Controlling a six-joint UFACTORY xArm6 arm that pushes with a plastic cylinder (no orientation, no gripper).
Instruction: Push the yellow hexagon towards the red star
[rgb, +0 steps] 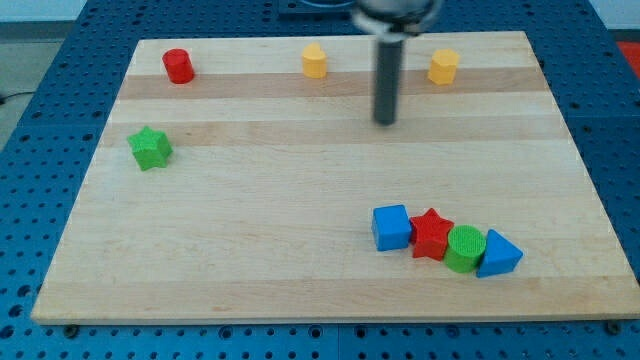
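Note:
The yellow hexagon (444, 66) sits near the view's top right of the wooden board. The red star (431, 234) lies at the lower right, in a row, touching a blue cube (391, 227) on its left and a green cylinder (465, 247) on its right. A blue triangle (498, 254) ends the row. My tip (386, 122) is down and to the left of the yellow hexagon, apart from it and well above the red star in the view.
A second yellow block, pointed on top (314, 61), stands at the top centre. A red cylinder (179, 66) is at the top left. A green star (150, 148) is at the left. The board's edge (330, 318) borders a blue perforated table.

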